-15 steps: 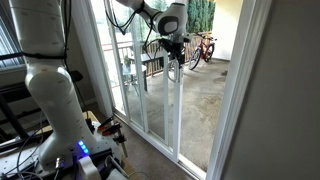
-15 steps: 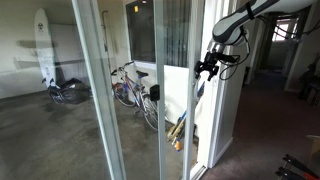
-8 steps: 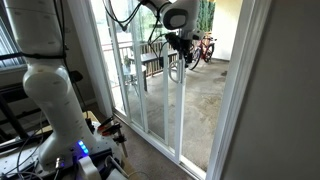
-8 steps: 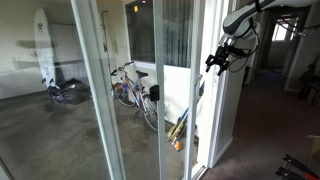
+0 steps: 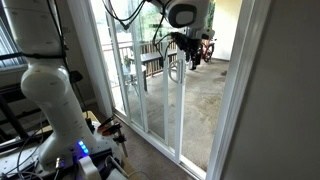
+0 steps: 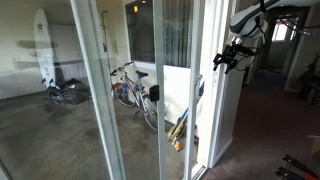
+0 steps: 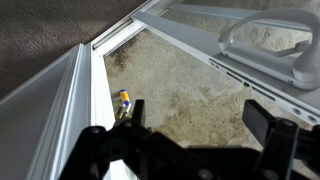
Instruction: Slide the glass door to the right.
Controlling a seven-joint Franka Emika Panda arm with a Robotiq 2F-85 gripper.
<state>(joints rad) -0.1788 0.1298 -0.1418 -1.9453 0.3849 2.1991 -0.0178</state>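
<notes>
Claw (image 7: 190, 148) hanging w/ black fingers spread apart, gripping nothing. Smooth white loop handle (image 7: 268, 42) sitting just beside it, on edge of glass door (image 5: 179, 112): clear pane, narrow white frame. Rough concrete (image 7: 180, 80) showing below.

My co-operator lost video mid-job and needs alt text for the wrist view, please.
Open gripper, jaws apart and empty, looks down over the floor track. The white loop handle on the glass door sits upper right, outside the jaws; a small yellow object lies on concrete.
</notes>
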